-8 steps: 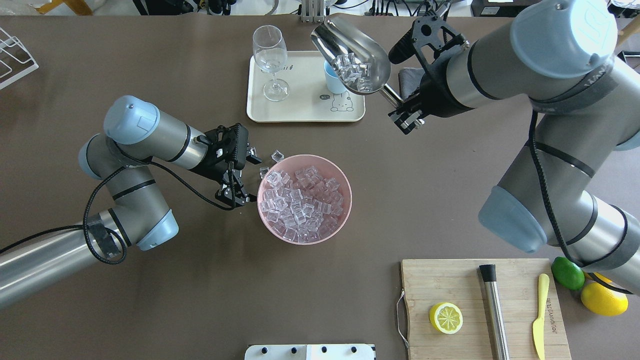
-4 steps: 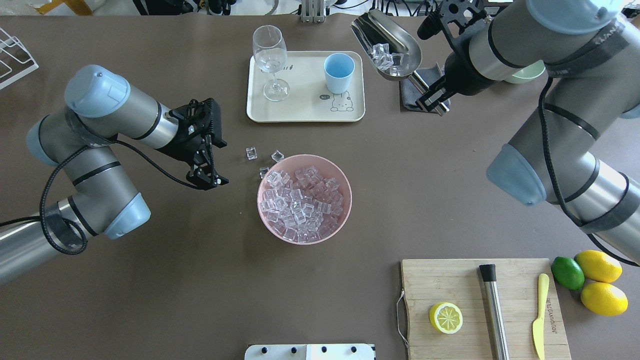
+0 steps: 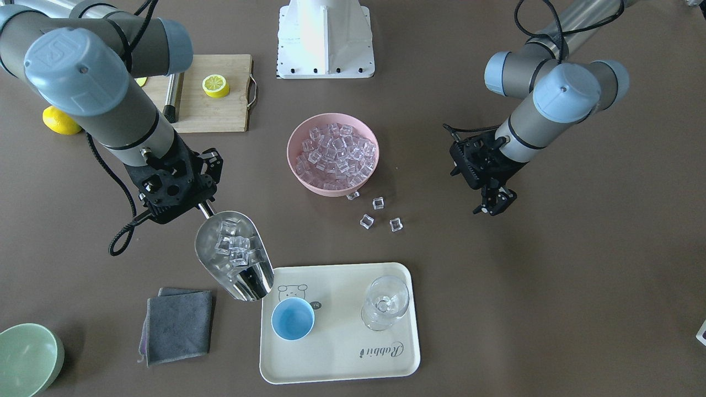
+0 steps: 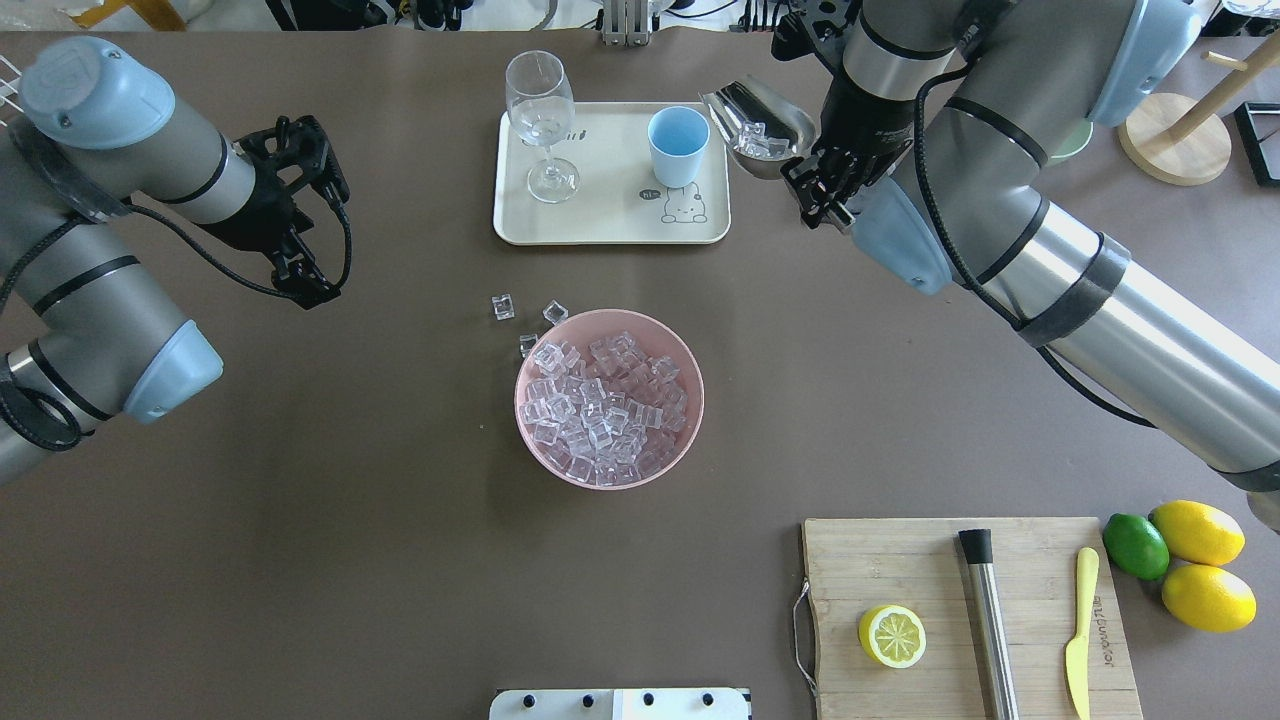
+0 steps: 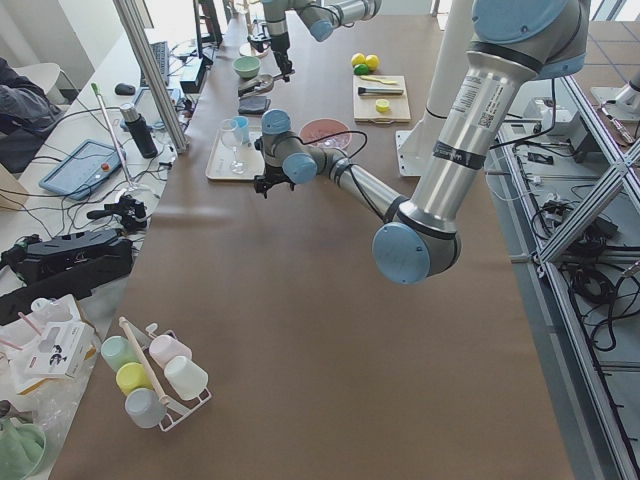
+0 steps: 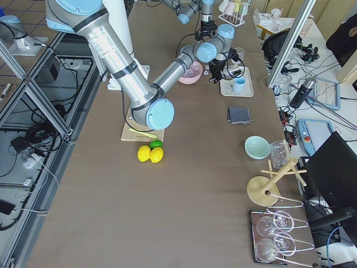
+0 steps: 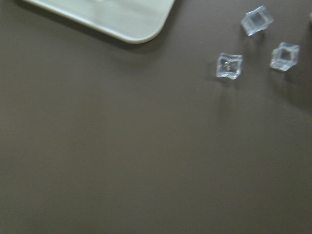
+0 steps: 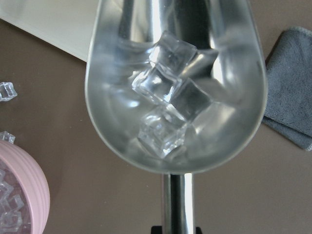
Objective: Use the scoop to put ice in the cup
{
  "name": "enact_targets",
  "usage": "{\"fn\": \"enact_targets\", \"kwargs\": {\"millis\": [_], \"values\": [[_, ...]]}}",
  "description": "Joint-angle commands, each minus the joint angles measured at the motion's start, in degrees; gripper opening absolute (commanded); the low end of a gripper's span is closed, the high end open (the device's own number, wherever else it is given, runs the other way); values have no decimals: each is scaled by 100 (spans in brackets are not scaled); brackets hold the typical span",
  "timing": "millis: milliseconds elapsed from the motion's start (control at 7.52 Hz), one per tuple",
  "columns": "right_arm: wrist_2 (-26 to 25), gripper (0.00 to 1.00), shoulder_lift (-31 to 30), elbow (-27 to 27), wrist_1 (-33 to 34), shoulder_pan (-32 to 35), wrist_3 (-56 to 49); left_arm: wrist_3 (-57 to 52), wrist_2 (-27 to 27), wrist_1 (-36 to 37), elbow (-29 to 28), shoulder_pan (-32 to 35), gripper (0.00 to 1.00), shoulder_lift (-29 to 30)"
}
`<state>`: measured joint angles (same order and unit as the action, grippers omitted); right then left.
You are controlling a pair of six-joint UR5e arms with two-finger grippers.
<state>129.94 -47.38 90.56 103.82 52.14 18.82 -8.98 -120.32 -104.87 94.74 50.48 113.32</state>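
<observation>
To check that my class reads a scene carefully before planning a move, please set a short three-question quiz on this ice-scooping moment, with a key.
1. True or false: the cup on the tray is empty.
2. Where is the scoop? A) in the right hand B) on the cloth C) on the board
3. Fill in: loose ice cubes lie on the table beside the pink ____.
Key: 1 true; 2 A; 3 bowl.
</observation>
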Motion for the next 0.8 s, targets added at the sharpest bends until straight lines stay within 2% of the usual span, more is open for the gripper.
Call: {"fn": "enact_targets", "kwargs": {"millis": [0, 399, 665], "values": [[382, 0, 693, -844, 612, 15, -19, 2, 962, 852, 9, 531, 98, -82], [454, 0, 1327, -1435, 1727, 7, -211, 19, 1553, 924, 62, 1058, 98, -240], [454, 0, 1626, -1699, 2271, -2, -614, 37, 1486, 872, 70, 1410, 98, -608]]}}
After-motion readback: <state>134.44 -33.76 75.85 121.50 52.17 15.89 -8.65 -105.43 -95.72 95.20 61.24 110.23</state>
